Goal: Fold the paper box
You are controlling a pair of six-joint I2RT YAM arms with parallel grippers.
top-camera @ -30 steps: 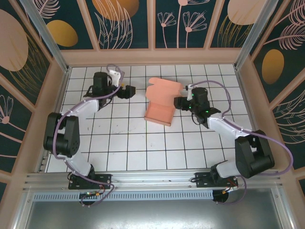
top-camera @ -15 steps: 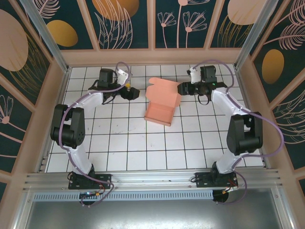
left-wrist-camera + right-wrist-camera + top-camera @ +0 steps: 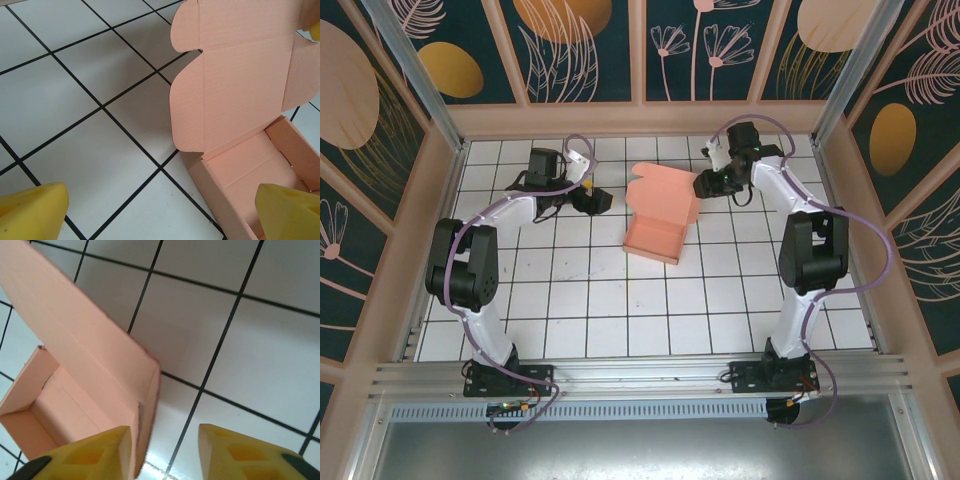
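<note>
The paper box (image 3: 656, 232) is a salmon-pink open tray in the middle of the tiled floor, with its lid (image 3: 665, 184) standing up at the far side. My left gripper (image 3: 597, 198) hovers just left of it, open wide; in the left wrist view the yellow fingertips (image 3: 31, 210) bracket bare tile and the tray's near corner (image 3: 235, 185). My right gripper (image 3: 705, 185) is at the lid's right edge. In the right wrist view its jaws (image 3: 165, 455) stand apart, and the box's side flap (image 3: 147, 405) lies just inside the left finger (image 3: 95, 452).
The floor is white tile with black grid lines (image 3: 620, 300), ringed by a low wooden wall (image 3: 640, 118). The right arm's purple cable (image 3: 840, 215) loops out toward the right wall.
The right arm swung from beside the tray up to the lid's right edge, and its jaws narrowed. The left gripper shifted slightly toward the box.
</note>
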